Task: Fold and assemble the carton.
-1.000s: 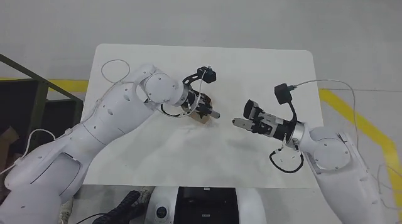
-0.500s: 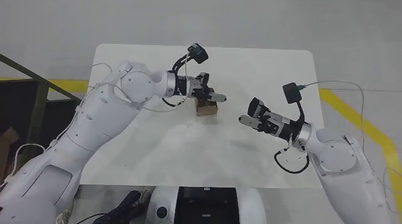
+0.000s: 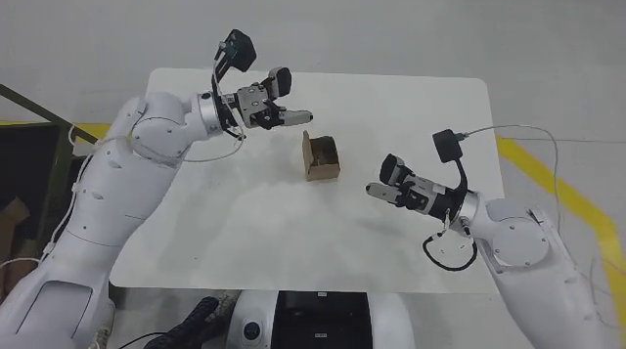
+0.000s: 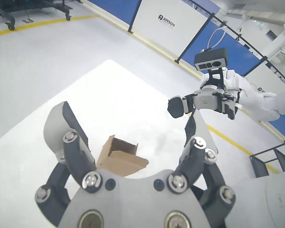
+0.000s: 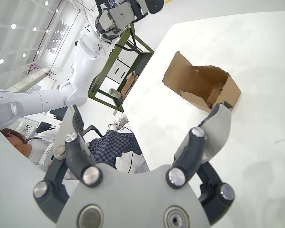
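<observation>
Between left gripper (image 3: 290,99) and right gripper (image 3: 381,178), carton (image 3: 321,156) rests on table (image 3: 421,114).

- I'm seeing the carton (image 3: 321,156) as plain brown cardboard, matt, with ragged cut edges.
- I'm reading the table (image 3: 421,114) as smooth white with a faint sheen.
- I'm looking at the left gripper (image 4: 128,113): matt grey metal fingers (image 4: 52,124), ridged black rubbery pads (image 4: 73,117), shiny screws (image 4: 92,181).
</observation>
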